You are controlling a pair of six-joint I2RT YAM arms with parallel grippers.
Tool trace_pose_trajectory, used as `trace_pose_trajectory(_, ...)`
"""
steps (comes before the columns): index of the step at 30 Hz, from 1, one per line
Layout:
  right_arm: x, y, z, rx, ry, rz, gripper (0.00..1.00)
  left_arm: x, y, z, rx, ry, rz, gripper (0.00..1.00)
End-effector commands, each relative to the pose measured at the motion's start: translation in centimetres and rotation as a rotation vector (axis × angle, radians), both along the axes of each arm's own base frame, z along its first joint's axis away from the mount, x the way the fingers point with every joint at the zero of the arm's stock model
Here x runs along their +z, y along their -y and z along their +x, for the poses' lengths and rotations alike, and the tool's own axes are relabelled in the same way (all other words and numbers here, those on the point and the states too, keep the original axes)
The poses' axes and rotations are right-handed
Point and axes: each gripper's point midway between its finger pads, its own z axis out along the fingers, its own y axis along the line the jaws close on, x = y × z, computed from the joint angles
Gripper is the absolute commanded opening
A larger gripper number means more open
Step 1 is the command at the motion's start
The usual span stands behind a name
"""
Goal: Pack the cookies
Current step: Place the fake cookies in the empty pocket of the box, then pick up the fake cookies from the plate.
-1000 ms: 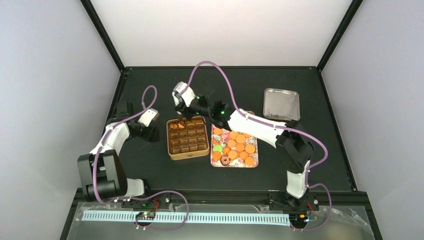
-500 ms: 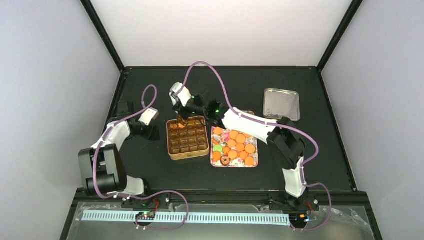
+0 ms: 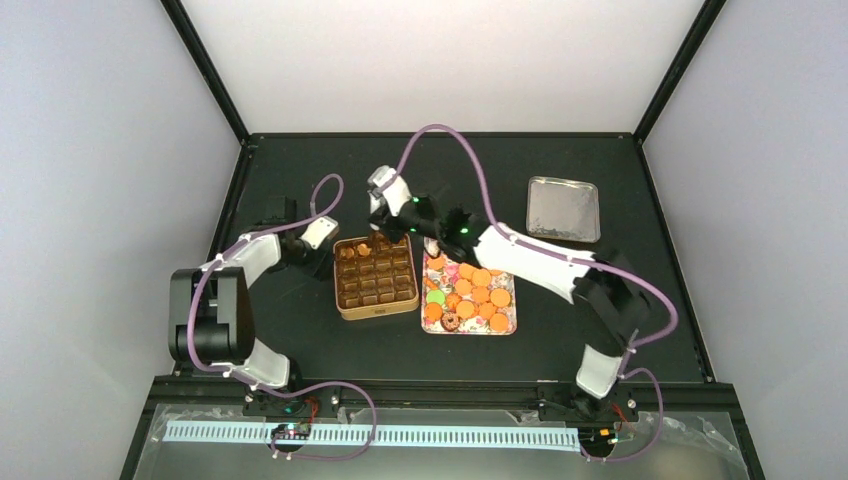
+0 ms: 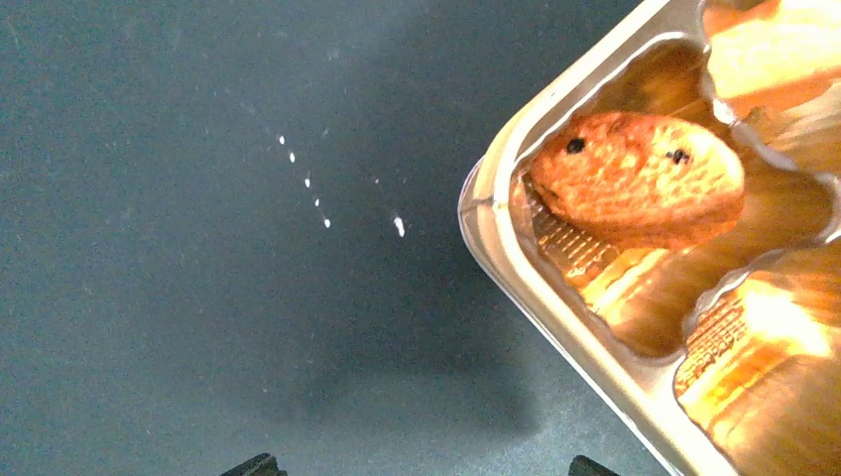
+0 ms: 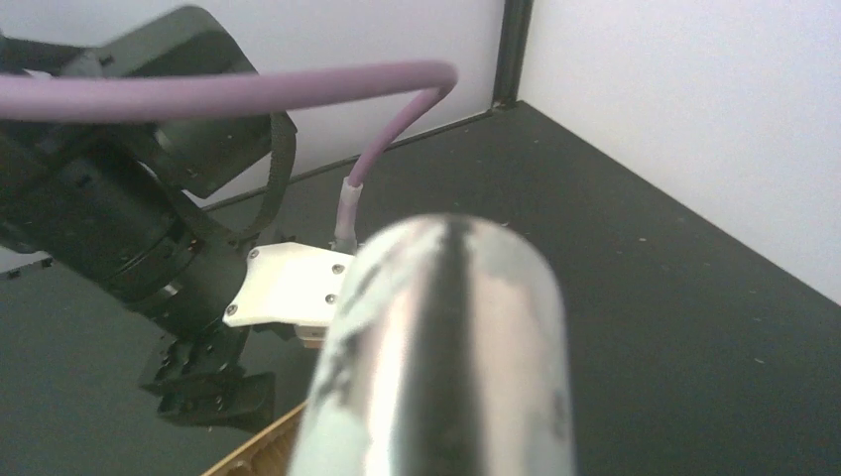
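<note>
Nearest me, most of the cookies point(image 3: 481, 290) lay crowded on the patterned lid point(image 3: 508, 322). They were flat orange-golden rounds, with a brown ring point(image 3: 450, 321) at the near left and a green one point(image 3: 434, 297) just beyond it. Just beside the lid's left edge sat the tin point(image 3: 375, 312) with its brown cups point(image 3: 385, 285). Two more cookies lay in its far-left cups, and the corner one point(image 4: 635, 178) looked golden and rough, with two dark specks. The left gripper point(image 4: 421, 468) hung wide apart over the table point(image 4: 198, 297) just outside that corner, near some white crumbs point(image 4: 317, 198). My right arm point(image 3: 520, 255) crossed the lid's far edge, covering part of it. The right gripper point(image 3: 378, 233) was over the tin's far rim, but a blurred shiny cylinder point(image 5: 446, 357) filled its camera, so I could not tell its opening. Farthest off, to the right, lay a silver tray point(image 3: 563, 208).
</note>
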Motion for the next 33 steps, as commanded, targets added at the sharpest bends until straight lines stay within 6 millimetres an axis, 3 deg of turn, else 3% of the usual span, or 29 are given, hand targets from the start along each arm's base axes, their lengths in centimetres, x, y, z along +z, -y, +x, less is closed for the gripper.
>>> trace_pose_trajectory(1, 5.9, 4.0, -0.8, -0.065, 0.061, 0.149, 0.29, 1.2, 0.0, 2.0, 0.010, 0.051, 0.039, 0.76)
trace_pose_trajectory(11, 2.2, 11.4, -4.9, -0.154, 0.019, 0.117, 0.31, 1.7, 1.1, 1.6, -0.020, 0.061, 0.020, 0.77)
trace_pose_trajectory(18, -0.1, 14.4, -7.3, -0.172, -0.021, 0.101, 0.33, 1.8, 2.7, 2.4, -0.036, 0.053, 0.026, 0.76)
trace_pose_trajectory(23, -0.2, 14.7, -6.5, -0.204, 0.006, 0.078, 0.34, 2.1, 3.4, 2.1, -0.045, 0.048, 0.027, 0.76)
trace_pose_trajectory(33, -1.8, 13.6, -5.9, -0.183, -0.008, 0.048, 0.34, 2.3, 1.4, 0.0, -0.047, 0.034, 0.095, 0.77)
